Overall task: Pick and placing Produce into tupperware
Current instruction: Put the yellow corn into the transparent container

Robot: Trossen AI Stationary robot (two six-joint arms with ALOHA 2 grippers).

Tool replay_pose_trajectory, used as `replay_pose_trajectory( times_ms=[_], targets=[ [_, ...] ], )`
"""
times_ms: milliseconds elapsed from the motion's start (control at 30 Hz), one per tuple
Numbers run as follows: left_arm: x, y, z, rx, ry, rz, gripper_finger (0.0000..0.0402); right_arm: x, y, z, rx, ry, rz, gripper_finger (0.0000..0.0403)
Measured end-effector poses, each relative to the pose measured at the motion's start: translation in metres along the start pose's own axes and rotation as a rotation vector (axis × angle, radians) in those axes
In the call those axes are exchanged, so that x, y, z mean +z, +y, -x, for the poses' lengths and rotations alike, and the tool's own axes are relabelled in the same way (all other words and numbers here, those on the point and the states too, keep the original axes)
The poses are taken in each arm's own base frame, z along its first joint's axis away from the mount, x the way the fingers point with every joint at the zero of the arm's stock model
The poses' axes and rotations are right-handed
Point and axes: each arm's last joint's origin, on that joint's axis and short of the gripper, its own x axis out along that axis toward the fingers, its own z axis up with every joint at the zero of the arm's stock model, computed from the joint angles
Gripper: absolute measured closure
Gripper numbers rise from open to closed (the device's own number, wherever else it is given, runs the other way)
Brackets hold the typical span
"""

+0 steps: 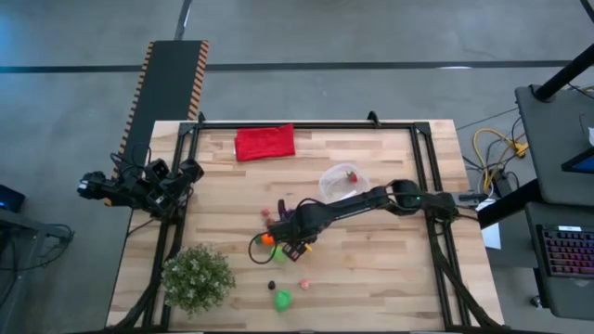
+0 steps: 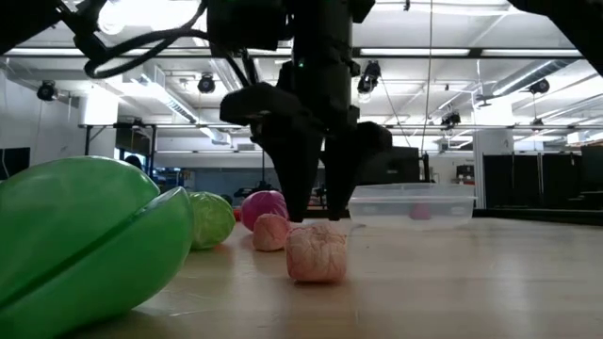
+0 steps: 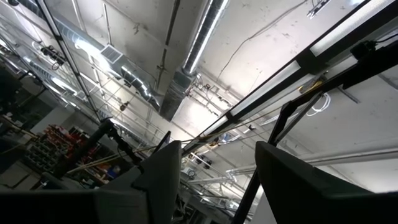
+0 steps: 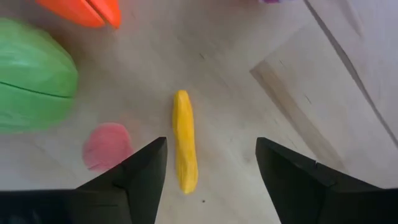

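Observation:
My right gripper point(image 4: 210, 146) is open and points down over the table's middle point(image 1: 295, 247). A small yellow toy piece point(image 4: 185, 148) lies flat on the wood between its two fingers, untouched. Around it lie a green piece point(image 4: 34, 78), an orange piece point(image 4: 81, 9) and a pink piece point(image 4: 107, 146). More produce lies toward the near edge: a green piece point(image 1: 282, 299), a pink one point(image 1: 303, 283) and a dark one point(image 1: 272, 285). The clear tupperware point(image 1: 342, 182) stands beyond the gripper with a red piece point(image 1: 351, 176) inside. My left gripper point(image 3: 217, 180) is open, parked off the table's left edge.
A red cloth point(image 1: 264, 143) lies at the far edge. A bushy potted plant point(image 1: 197, 276) stands at the near left corner. In the low view a large green piece point(image 2: 85, 240) and a pink piece point(image 2: 317, 252) lie in front of the gripper. Bare wood lies right of the arm.

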Motion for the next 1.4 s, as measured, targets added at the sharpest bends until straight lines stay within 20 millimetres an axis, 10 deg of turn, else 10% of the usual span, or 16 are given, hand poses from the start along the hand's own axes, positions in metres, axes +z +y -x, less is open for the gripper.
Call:
replay_pose_trajectory(
  times_ms=[1400],
  targets=[
    [0.000, 0.000, 0.000, 0.002, 0.001, 0.022, 0.0210, -0.007, 0.018, 0.001, 0.007, -0.041, 0.163, 0.0389]
  ],
)
